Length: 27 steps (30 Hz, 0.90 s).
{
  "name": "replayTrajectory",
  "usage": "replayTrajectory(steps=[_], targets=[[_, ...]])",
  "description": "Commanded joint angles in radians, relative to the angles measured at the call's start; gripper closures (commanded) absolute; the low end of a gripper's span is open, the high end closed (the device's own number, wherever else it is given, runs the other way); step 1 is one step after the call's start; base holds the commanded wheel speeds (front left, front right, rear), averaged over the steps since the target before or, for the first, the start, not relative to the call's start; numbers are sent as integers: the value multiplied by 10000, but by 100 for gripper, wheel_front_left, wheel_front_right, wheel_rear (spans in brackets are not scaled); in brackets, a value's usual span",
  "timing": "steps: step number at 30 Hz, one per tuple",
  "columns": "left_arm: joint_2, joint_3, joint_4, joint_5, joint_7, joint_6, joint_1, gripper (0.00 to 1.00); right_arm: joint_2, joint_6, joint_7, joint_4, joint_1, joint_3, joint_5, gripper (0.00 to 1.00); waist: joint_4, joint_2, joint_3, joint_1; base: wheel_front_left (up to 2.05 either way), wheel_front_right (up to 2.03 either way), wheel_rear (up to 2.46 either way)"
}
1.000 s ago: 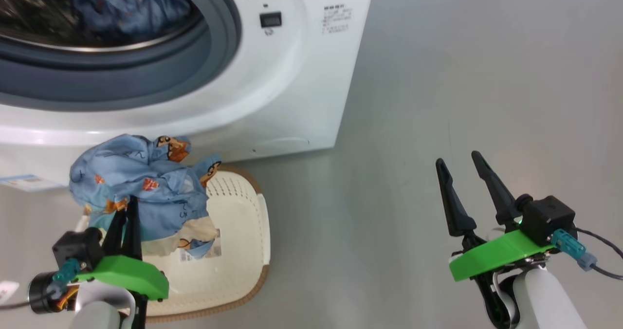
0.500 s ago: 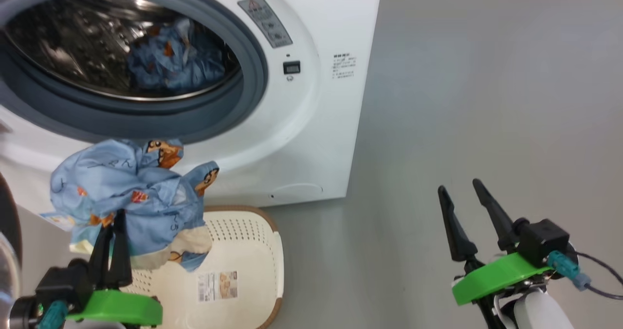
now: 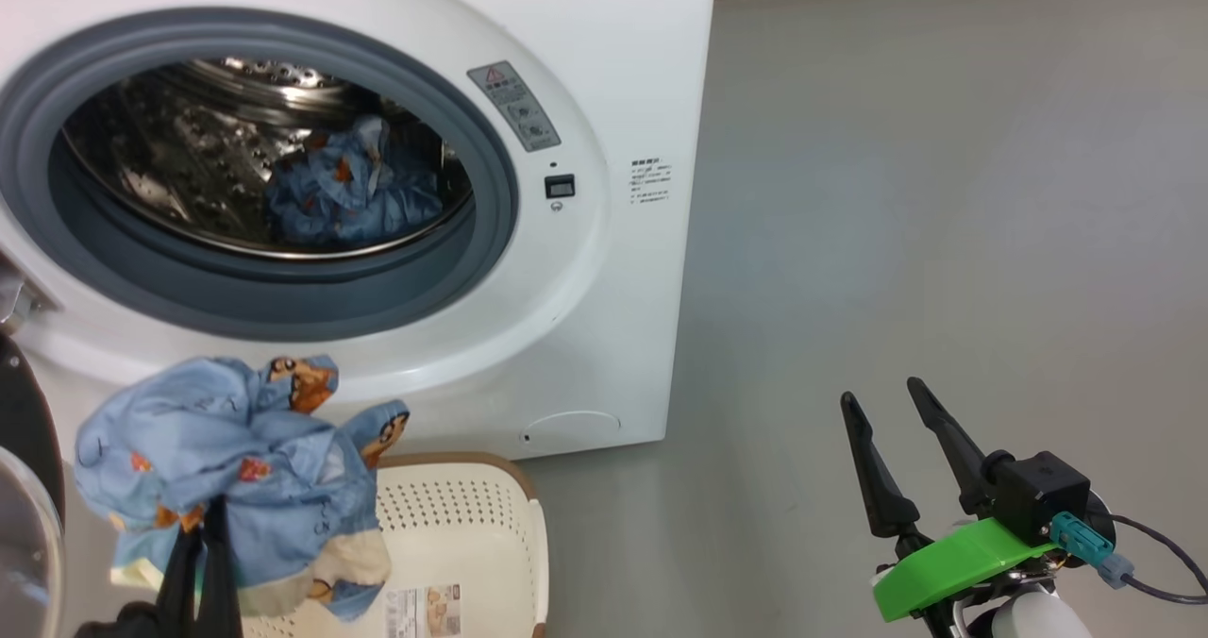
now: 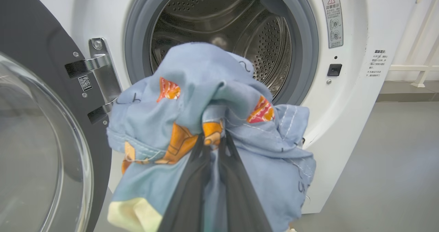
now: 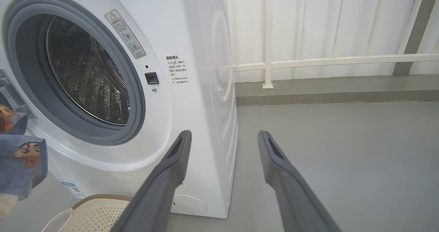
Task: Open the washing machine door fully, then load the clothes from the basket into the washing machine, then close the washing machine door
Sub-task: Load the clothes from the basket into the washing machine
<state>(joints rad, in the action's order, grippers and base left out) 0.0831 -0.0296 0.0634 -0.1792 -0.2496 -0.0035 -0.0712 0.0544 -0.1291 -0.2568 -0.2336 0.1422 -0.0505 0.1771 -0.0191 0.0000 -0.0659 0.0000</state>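
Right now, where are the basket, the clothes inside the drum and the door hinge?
basket (image 3: 444, 511): head view, perforated back wall.
clothes inside the drum (image 3: 354, 194): head view, heap's middle.
door hinge (image 4: 103, 77): left wrist view, steel plate.

The floor (image 3: 897, 242) is smooth, grey and faintly glossy. It runs back to a low grey kerb (image 5: 325, 91), on which the post of a white railing (image 5: 268, 36) stands. The white washing machine (image 3: 623, 43) sits directly on the floor, with open grey floor beside it on the robot's right. The cream perforated basket (image 3: 472, 506), brown-rimmed, stands on the floor just in front of the machine's lower front panel.
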Motion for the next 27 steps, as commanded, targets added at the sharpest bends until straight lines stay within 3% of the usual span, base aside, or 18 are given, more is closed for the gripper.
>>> replayTrajectory(steps=[1,17,27], targets=[[17,-378,-352,80,-122,39,85,100,-42,-16,-49,270,41,-206,-132,0,-85,0,143,0,0,0,0],[-247,-532,-592,187,-122,41,-476,100,-42,-16,-49,401,-166,-63,-163,0,-97,0,364,0,0,0,0],[-290,-605,-476,228,-122,-46,-15,100,-42,-16,-49,481,-138,-48,-18,0,-54,0,0,0,0,0,0]])
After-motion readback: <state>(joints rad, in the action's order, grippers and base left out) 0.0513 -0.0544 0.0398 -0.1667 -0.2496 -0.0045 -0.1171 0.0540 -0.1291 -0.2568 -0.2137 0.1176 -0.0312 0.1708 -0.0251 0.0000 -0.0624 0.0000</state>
